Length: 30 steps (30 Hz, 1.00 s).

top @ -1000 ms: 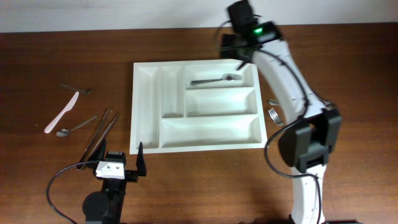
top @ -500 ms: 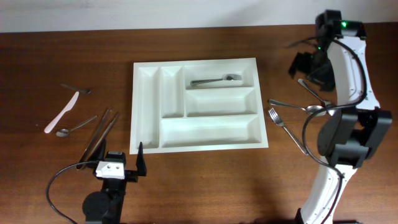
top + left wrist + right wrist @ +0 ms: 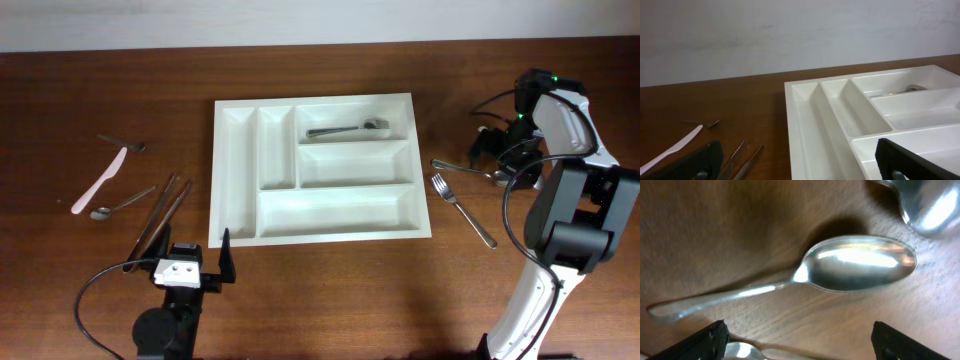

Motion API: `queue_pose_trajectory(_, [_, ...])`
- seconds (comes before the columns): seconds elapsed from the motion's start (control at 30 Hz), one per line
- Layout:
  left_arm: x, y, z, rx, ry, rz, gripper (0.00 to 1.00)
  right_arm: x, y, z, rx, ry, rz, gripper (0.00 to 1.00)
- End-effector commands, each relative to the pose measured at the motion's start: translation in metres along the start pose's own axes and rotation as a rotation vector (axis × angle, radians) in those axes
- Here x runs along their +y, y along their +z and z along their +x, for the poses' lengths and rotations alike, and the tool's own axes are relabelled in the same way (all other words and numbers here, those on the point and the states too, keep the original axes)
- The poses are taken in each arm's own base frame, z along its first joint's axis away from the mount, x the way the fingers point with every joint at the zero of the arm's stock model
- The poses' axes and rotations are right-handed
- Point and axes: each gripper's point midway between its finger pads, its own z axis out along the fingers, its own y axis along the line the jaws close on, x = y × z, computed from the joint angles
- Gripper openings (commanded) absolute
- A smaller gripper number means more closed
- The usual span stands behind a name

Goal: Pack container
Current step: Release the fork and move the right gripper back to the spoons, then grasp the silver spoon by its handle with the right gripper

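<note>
Picking up the next spoon (image 3: 855, 270) is your step: your right gripper (image 3: 802, 342) hangs spread-fingered just above it, right of the white container (image 3: 340, 210) at mid-table, so lower, straddle the handle and pinch.

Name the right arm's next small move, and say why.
Probably lower the right hand and close on the spoon: its fingers are open, and the spoon lies ungrasped on the table just ahead of them, outside the container.
</note>
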Motion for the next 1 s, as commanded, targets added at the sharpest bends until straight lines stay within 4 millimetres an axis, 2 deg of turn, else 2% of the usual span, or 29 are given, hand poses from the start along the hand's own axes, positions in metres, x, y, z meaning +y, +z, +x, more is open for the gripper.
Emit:
queue_pose_trajectory(0.0, [0.0, 0.0, 0.002, 0.0, 0.019, 0.001, 0.99, -0.013, -0.005, -0.011, -0.027, 0.002, -0.024, 0.93])
queue_pose_trajectory(0.13, [0.0, 0.0, 0.002, 0.0, 0.019, 0.001, 0.99, -0.021, -0.007, -0.031, -0.093, -0.091, -0.042, 0.93])
queue_pose_trajectory(0.23, [0.0, 0.0, 0.002, 0.0, 0.019, 0.001, 0.99, -0.019, -0.008, -0.042, -0.14, -0.169, -0.045, 0.97])
queue_pose_trajectory(0.5, [0.0, 0.0, 0.002, 0.0, 0.019, 0.001, 0.99, 0.004, -0.017, -0.078, -0.32, -0.532, -0.033, 0.99])
queue_pose_trajectory(0.6, [0.0, 0.0, 0.002, 0.0, 0.019, 0.001, 0.99, 0.008, -0.017, -0.086, -0.357, -0.592, -0.025, 0.99])
queue_pose_trajectory(0.67, [0.0, 0.0, 0.002, -0.001, 0.019, 0.002, 0.99, 0.007, -0.011, -0.088, -0.356, -0.59, -0.025, 0.99])
queue_pose_trajectory(0.77, [0.0, 0.0, 0.002, 0.0, 0.019, 0.001, 0.99, 0.005, 0.009, -0.085, -0.313, -0.593, -0.023, 1.0])
queue_pose_trajectory(0.83, [0.0, 0.0, 0.002, 0.0, 0.019, 0.001, 0.99, 0.004, 0.022, -0.082, -0.28, -0.592, -0.026, 0.97])
queue_pose_trajectory(0.97, [0.0, 0.0, 0.002, 0.0, 0.019, 0.001, 0.99, 0.003, 0.033, -0.079, -0.25, -0.591, -0.024, 0.94])
